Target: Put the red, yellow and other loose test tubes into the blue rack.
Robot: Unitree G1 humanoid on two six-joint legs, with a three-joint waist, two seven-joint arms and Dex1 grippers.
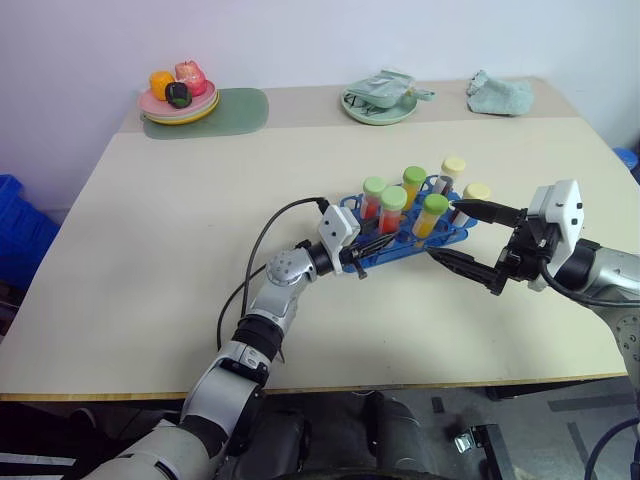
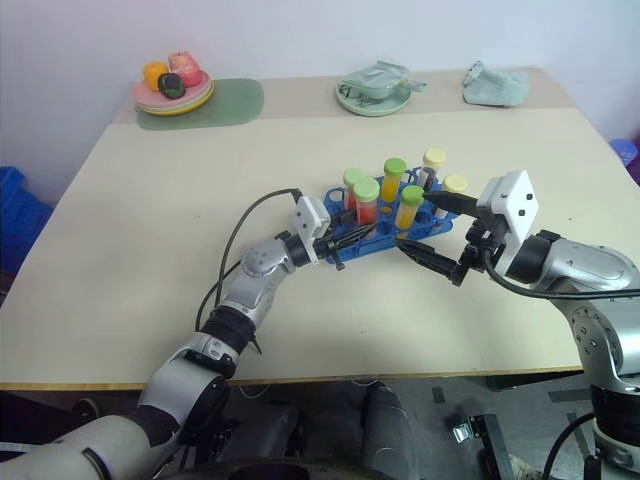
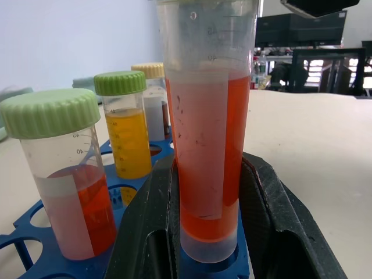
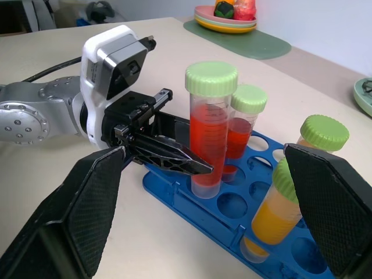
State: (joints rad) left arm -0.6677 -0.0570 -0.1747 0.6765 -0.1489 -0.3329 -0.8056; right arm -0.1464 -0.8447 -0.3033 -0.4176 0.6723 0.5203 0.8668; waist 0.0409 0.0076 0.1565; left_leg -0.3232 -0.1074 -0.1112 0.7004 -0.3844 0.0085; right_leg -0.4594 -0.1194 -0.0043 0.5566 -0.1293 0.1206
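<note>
My left gripper (image 1: 372, 247) squeezes a red tube (image 4: 208, 131) just above the blue rack (image 1: 405, 240) (nearly finished, I think). Five other tubes stand in the rack. My right gripper (image 1: 468, 237) waits wide open beside the rack.

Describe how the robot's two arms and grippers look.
Both arms are silver-grey metal with black joint bands. Each wrist carries a white, boxy camera housing. The left gripper and right gripper each have two long black fingers, with cross-hatched pads on the right one. A black cable loops along the left arm.
</note>
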